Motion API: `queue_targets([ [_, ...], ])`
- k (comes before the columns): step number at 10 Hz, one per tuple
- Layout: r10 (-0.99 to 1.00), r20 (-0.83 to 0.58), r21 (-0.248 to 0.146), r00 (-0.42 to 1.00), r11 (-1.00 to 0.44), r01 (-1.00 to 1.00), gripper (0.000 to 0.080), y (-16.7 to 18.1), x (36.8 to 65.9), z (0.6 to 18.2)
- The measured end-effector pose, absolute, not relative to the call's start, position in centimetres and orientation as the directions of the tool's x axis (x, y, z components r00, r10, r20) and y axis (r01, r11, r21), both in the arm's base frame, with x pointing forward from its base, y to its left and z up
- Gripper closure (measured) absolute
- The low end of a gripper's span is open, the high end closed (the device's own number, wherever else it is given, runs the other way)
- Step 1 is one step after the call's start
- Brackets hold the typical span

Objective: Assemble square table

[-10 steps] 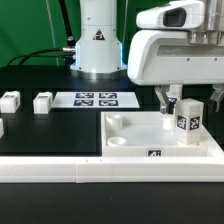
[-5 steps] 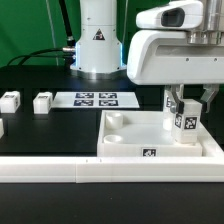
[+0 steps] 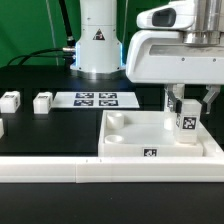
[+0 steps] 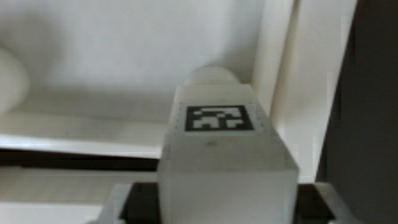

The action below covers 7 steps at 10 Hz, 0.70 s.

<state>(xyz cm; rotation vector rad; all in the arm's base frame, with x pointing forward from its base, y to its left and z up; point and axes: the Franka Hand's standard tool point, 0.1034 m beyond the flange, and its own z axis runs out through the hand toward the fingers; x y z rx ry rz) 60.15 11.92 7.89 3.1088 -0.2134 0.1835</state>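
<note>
The square table's white slab (image 3: 135,137) lies on the black table at the exterior view's right, with round corner sockets and a tag on its front rim. A white tagged leg (image 3: 186,130) stands upright on the slab's right part. My gripper (image 3: 187,106) comes down from above and is shut on the leg, one finger on each side. In the wrist view the leg (image 4: 222,150) fills the space between the dark pads of the gripper (image 4: 222,205), with the slab (image 4: 107,70) beneath it.
Two loose legs (image 3: 10,100) (image 3: 42,101) lie at the exterior view's left, and a third (image 3: 1,127) shows at the left edge. The marker board (image 3: 95,99) lies behind the slab. A long white border wall (image 3: 100,172) runs along the front. The robot base (image 3: 97,45) stands at the back.
The fingers have closed from wide open onto the leg. The leg has stayed in about the same place.
</note>
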Motion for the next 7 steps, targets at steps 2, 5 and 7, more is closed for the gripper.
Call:
queue_targets([
  [2,-0.283,0.116,-0.008,0.952,-0.959,-0.284,0.0507,12.05,60.03,7.82],
  [5,-0.530,0.109,-0.037,0.841,-0.848,-0.529,0.0507,11.87,59.98,7.75],
  [7,-0.690,0.100,-0.056,0.717,-0.724,-0.688,0.0507,11.78,59.92,7.71],
])
